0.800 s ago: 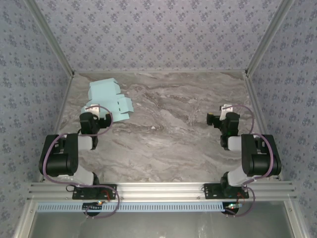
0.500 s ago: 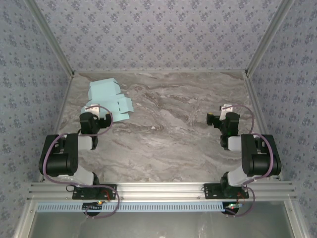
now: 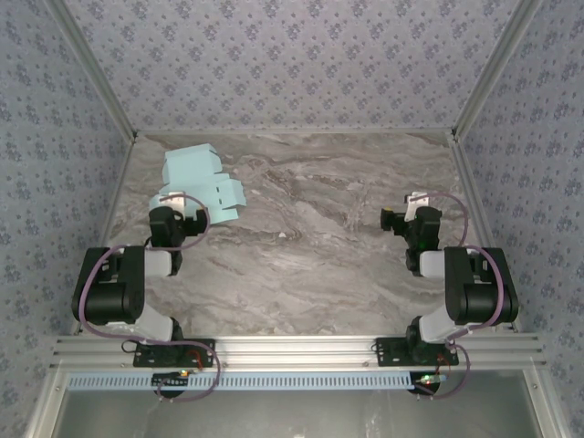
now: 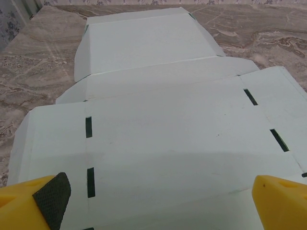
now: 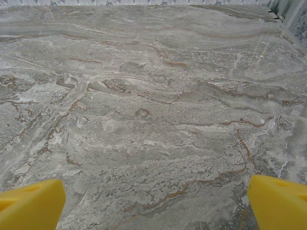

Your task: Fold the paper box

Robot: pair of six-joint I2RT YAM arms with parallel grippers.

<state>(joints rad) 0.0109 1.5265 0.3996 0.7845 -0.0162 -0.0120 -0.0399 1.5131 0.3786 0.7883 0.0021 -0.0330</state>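
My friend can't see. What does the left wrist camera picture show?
A flat pale blue paper box sheet, unfolded, with flaps and slots, lies on the marble table. The left gripper has yellow fingertips wide apart at the bottom corners.

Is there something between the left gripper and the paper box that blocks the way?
Nothing visible does. The paper box lies flat on the table directly ahead of the open left gripper, its near part between the fingertips.

The pale aqua-blue, thin-card paper box (image 3: 196,182) is seen unfolded as a flat die-cut sheet, laid on the far-left part of the grey marbled table (image 3: 328,237). Its flaps are spread outward; short dark slots (image 4: 88,127) are cut along its creases.
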